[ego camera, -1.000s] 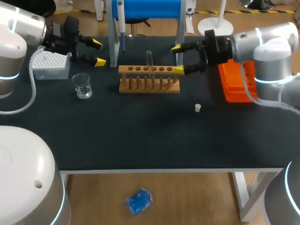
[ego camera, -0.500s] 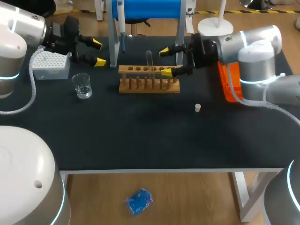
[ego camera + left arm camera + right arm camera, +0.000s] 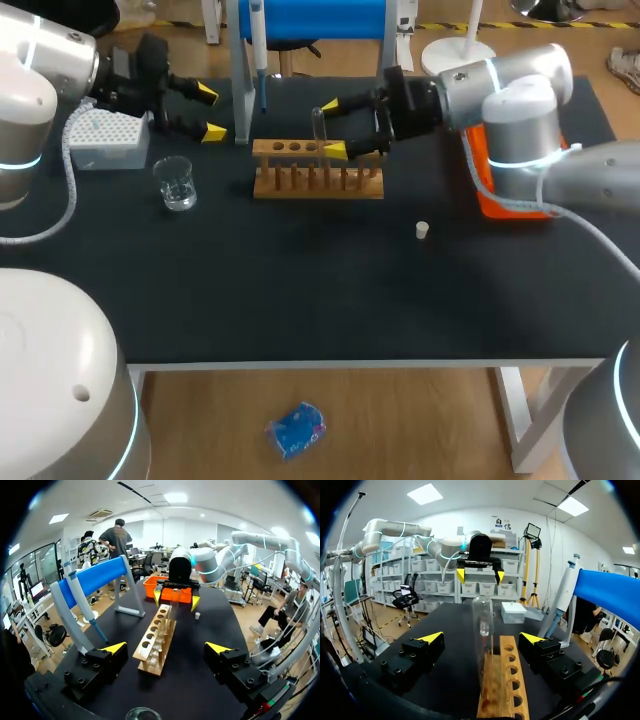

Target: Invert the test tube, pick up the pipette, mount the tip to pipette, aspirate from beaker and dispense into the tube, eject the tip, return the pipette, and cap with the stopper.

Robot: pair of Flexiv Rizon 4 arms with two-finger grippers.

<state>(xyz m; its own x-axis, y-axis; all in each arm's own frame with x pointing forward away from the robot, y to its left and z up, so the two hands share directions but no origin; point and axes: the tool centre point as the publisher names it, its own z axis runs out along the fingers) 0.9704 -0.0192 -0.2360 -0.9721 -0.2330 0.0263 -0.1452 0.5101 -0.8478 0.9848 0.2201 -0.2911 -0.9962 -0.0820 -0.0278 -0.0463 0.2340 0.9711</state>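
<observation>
The right end effector (image 3: 482, 638) is wide open and empty, fingers (image 3: 431, 639) flanking the test tube (image 3: 483, 622) without touching (this arm is clearly nearer). The tube stands upright, rounded end up, in the wooden rack (image 3: 502, 680) near the bench's (image 3: 300, 290) far edge. The left end effector (image 3: 210, 112), also wide, hangs by the far left corner.

The tube (image 3: 482, 611) stands upright in the rack (image 3: 503, 680), between the spread fingers of the right gripper (image 3: 483, 638), touching neither; the left gripper (image 3: 480, 574) faces it.
</observation>
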